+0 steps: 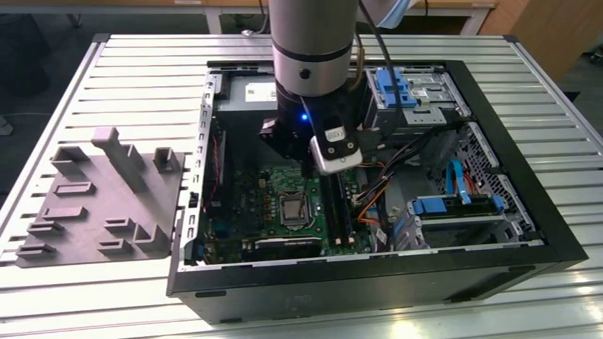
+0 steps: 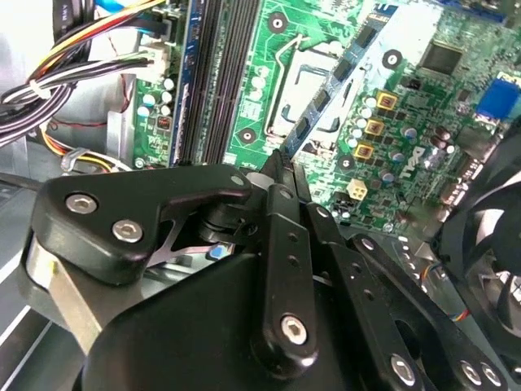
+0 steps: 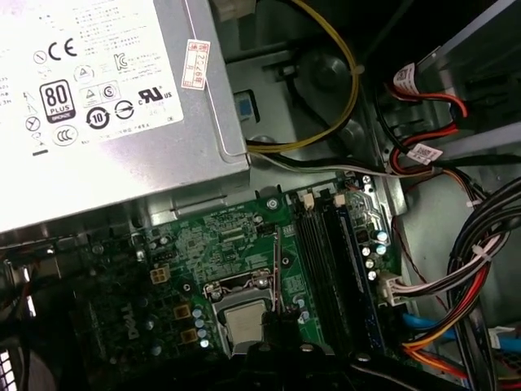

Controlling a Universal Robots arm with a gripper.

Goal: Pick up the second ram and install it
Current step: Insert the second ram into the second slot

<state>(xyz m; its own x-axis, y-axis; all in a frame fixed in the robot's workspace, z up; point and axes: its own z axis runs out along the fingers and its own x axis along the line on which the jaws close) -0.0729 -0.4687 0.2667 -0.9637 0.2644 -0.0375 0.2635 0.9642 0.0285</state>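
The end effector (image 2: 281,167) is clamped on the memory stick (image 2: 338,81), holding it tilted above the green motherboard (image 2: 423,98); the stick's gripped end is hidden between the closed fingers

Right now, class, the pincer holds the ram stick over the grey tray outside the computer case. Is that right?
Not quite. In the second wrist view the pincer holds the ram stick over the green motherboard, inside the computer case.
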